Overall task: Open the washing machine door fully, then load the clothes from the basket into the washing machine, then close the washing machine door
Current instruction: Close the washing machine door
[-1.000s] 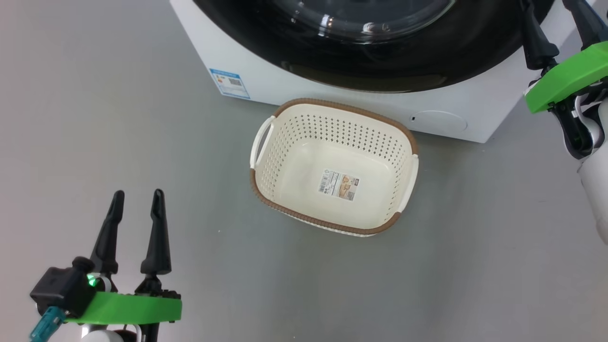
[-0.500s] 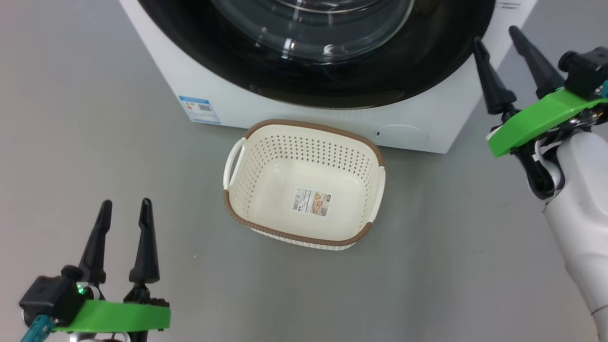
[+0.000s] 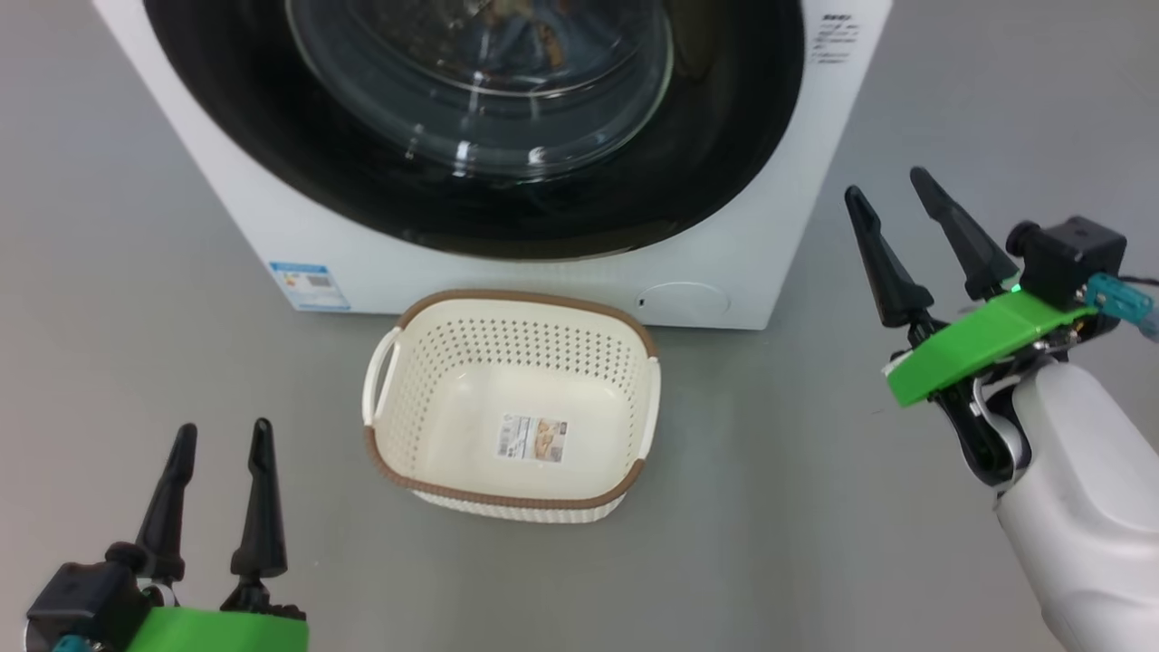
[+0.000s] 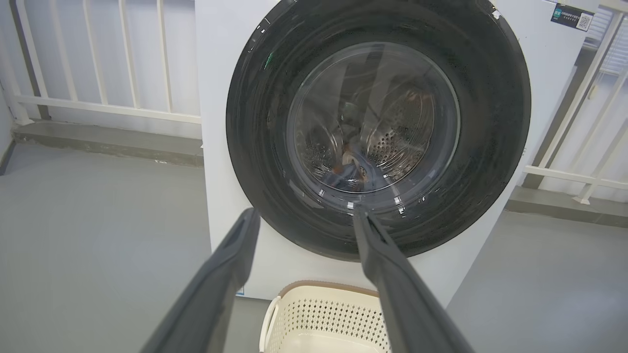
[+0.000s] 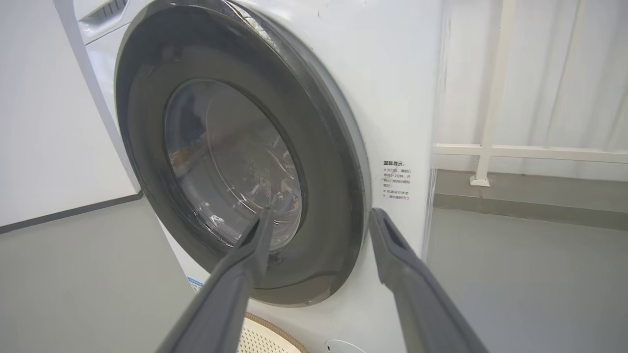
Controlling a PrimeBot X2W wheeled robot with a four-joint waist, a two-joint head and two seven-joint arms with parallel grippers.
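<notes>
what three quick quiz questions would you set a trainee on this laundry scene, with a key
1. True or false: the basket has laundry in it.
2. The washing machine door is: A) shut, B) swung wide open, C) taken off.
3. Fill in: the left gripper and the right gripper both stand ___ and hold nothing.

Key:
1. False. It is empty down to its label sticker, and the clothes show through the door glass.
2. A.
3. Open.
</notes>
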